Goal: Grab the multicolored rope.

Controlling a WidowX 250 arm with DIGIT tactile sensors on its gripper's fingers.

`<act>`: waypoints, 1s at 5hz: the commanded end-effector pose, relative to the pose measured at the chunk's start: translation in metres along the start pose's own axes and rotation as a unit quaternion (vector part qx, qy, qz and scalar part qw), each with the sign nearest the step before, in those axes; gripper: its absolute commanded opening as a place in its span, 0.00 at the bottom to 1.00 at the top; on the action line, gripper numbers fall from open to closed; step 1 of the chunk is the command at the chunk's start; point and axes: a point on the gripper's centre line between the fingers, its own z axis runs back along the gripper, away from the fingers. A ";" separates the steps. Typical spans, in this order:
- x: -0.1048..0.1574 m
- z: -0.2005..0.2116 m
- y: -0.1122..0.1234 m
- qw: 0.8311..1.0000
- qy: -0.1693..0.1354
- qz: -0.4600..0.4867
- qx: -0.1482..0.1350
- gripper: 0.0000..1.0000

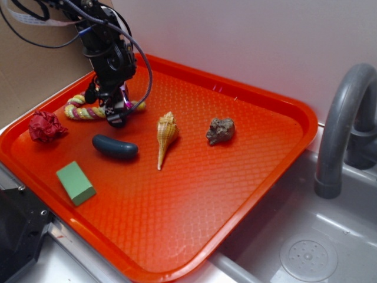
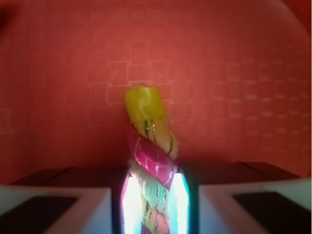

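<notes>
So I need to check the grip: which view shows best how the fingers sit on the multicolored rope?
The wrist view: the multicolored rope runs between the two fingers, which press its sides. The exterior view shows the rope lying on the tray, with the gripper covering the contact.

yellow-magenta-pale green rope (image 2: pixel 151 161), orange waffle-textured tray (image 1: pixel 247 177)

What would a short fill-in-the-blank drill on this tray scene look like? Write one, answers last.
1. The gripper is closed on the multicolored ____.
2. All the objects lie on an ____ tray.
3. The seashell lies between the dark blue object and the grey ____.
4. The block near the tray's front edge is ____.

Answers: rope; orange; rock; green
</notes>
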 end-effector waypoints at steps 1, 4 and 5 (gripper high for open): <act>0.007 0.073 -0.004 0.986 -0.062 0.072 0.134 0.00; 0.037 0.198 0.006 0.962 -0.081 0.243 0.098 0.00; 0.033 0.221 0.002 0.958 -0.068 0.270 0.067 0.00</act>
